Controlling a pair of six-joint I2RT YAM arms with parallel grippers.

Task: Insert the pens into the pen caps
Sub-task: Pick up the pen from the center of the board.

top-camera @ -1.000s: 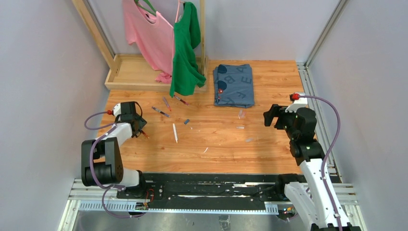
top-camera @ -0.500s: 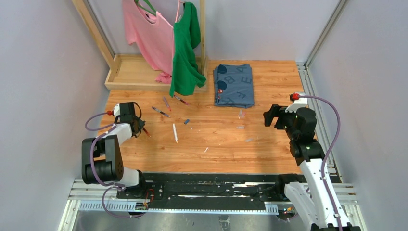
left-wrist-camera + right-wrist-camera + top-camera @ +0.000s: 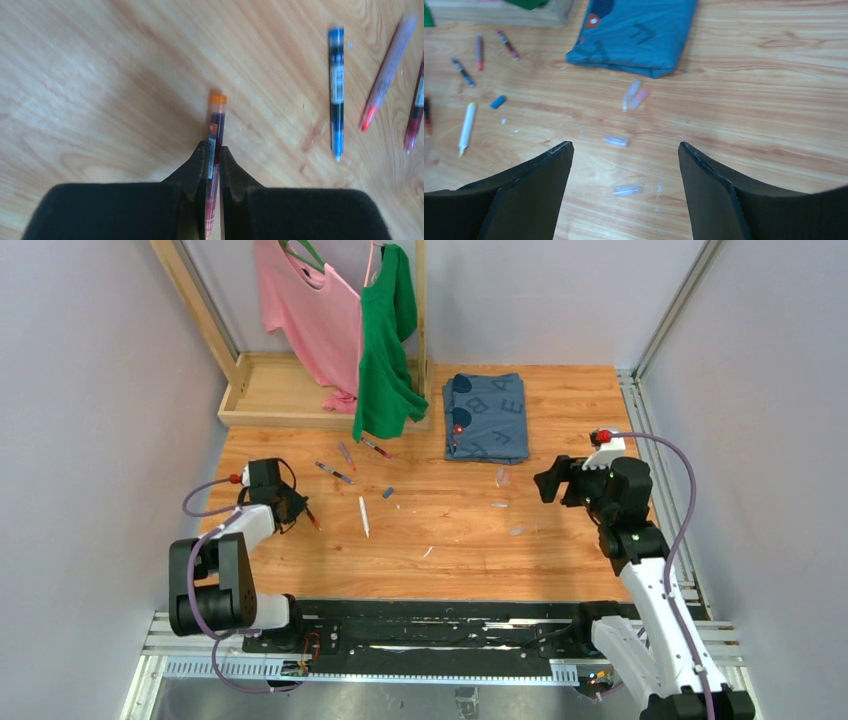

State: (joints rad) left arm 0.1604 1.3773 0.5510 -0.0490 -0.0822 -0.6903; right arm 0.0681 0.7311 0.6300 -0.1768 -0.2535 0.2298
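Note:
My left gripper [image 3: 214, 150] is shut on a dark red pen [image 3: 216, 125] with an orange end, which sticks out ahead of the fingers just above the wood. In the top view this gripper [image 3: 298, 508] is at the table's left. A blue pen [image 3: 336, 90], a purple one [image 3: 387, 70] and another dark red one [image 3: 415, 120] lie to its right. A white pen [image 3: 364, 516] lies mid-table, with a blue cap [image 3: 388, 492] nearby. My right gripper [image 3: 624, 145] hangs open above clear pen caps [image 3: 616, 140] [image 3: 628, 189]; two more caps [image 3: 631, 93] lie by the cloth.
A folded blue cloth [image 3: 487, 415] lies at the back centre. A wooden rack [image 3: 280, 400] with pink and green shirts stands at the back left. A small white sliver [image 3: 427, 552] lies near the front.
The left gripper has shut on the dark red pen and shifted slightly right with it. The right gripper has moved a little left, toward the caps.

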